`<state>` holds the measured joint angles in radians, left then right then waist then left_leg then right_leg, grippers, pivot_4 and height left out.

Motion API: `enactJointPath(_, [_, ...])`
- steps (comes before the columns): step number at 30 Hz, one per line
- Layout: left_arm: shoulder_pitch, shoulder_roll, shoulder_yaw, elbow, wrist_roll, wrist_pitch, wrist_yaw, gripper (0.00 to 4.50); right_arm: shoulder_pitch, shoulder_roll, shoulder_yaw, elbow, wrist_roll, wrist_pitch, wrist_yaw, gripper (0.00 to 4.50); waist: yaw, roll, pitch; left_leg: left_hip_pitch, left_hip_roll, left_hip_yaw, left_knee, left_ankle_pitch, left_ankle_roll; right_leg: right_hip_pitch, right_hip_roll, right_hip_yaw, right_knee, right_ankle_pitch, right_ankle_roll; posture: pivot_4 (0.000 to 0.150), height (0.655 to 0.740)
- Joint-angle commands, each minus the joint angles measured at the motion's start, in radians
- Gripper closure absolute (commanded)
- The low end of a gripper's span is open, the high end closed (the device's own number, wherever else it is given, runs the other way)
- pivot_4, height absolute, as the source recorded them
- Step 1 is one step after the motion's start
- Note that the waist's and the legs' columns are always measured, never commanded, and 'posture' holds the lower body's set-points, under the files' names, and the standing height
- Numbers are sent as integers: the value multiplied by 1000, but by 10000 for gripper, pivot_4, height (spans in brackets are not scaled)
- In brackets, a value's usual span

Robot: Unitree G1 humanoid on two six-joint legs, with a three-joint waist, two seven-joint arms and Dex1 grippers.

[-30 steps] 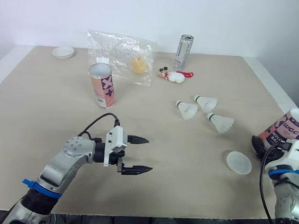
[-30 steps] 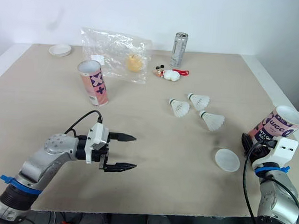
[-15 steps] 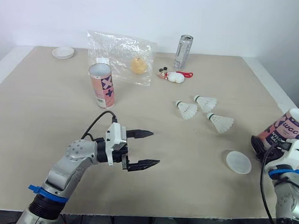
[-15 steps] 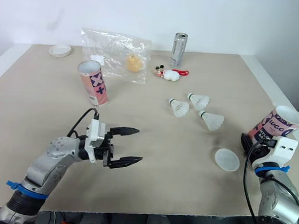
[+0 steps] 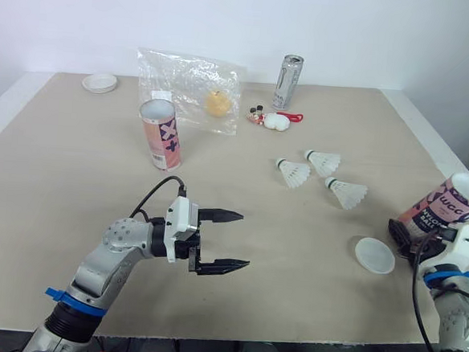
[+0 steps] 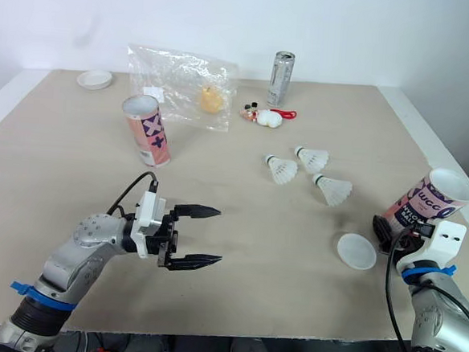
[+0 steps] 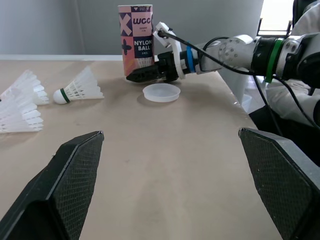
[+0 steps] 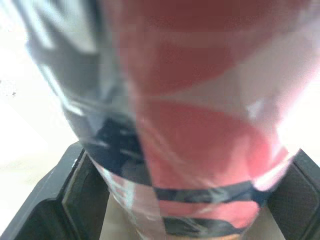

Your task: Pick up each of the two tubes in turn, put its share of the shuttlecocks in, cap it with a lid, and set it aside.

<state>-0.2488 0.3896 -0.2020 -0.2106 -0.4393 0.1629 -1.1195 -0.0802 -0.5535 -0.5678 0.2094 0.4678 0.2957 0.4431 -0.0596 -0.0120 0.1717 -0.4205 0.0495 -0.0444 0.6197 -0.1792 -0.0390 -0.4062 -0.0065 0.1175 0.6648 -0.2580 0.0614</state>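
Shuttlecocks between left tube and right tube; lid before them, near right tube.

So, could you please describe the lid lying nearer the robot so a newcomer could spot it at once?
On the beige table, look to the near right side, where the right gripper is open around a pink tube. Just left of that gripper lies a flat white lid. The other lid sits at the far left corner; this one lies beside that tube.
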Motion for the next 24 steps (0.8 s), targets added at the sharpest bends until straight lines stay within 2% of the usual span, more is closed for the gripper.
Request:
enactJointPath(1, [-11,-3,-2,2,1,-30,-6,0,40,-6,-46,-97,32,14,-11,854,0,0,0,0,0,0,0,0,0,0,0,0,0,0,0,1500,7400])
enactJointPath(11, [-40,-10,-14,61,14,-61,-28,0,166,9,-110,-327,130,107,-46,854,1,1,0,0,0,0,0,0,0,0,0,0,0,0,0,1500,7400])
enactJointPath(24, [-99,-25,-8,162,21,-77,-47,0,497,-37,-158,-567,214,159,176,854,11,0,0,-1,-1,0,0,0,0,-1,0,1,0,-1,0,1500,7400])
